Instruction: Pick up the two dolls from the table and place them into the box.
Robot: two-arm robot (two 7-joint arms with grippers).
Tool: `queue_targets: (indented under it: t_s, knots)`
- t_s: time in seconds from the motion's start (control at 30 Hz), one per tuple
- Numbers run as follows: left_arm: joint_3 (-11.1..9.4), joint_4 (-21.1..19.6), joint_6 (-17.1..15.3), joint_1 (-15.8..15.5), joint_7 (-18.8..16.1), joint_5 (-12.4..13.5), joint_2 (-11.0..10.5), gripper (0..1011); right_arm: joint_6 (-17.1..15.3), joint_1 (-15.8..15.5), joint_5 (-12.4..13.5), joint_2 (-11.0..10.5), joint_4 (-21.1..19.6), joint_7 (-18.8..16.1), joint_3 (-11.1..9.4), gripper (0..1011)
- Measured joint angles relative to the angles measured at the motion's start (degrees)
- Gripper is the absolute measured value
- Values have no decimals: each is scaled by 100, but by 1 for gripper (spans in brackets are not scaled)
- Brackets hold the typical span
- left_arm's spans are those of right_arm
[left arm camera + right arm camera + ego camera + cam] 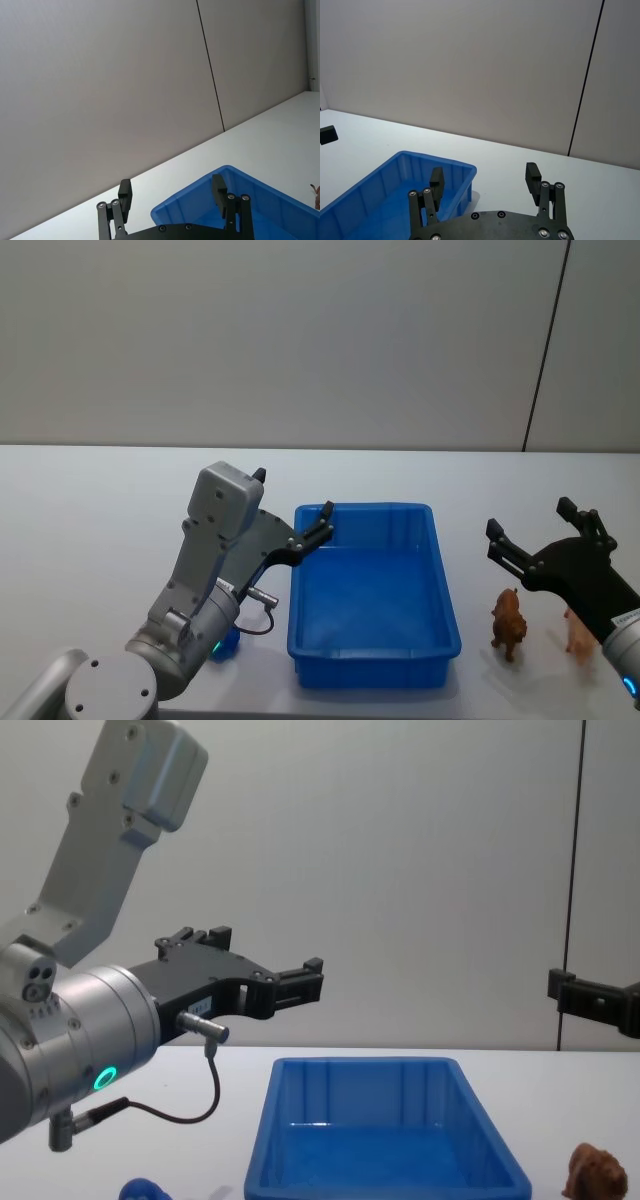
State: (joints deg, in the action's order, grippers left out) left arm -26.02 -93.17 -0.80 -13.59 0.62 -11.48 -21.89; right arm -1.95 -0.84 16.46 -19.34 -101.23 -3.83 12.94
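Left gripper (171, 187) and right gripper (530, 520) wide open, empty; brown doll (508, 623) stands right of the box (375, 652), blue doll (143, 1188) left of it on the counter (100, 520): I judge that an off-centre descent could topple the brown doll.

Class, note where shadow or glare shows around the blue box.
Head view: soft light, no hard shadow around the box. Chest view: pale glare streak on its inner floor. Right wrist view: faint shadow on the table beside its corner.
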Motion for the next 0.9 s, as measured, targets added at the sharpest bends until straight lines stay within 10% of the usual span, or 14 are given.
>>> queue_targets:
  t_s: [0.9]
  knots:
    - [0,0,0,0,0,0,0,1001,0,0,0,0,0,0,0,1001]
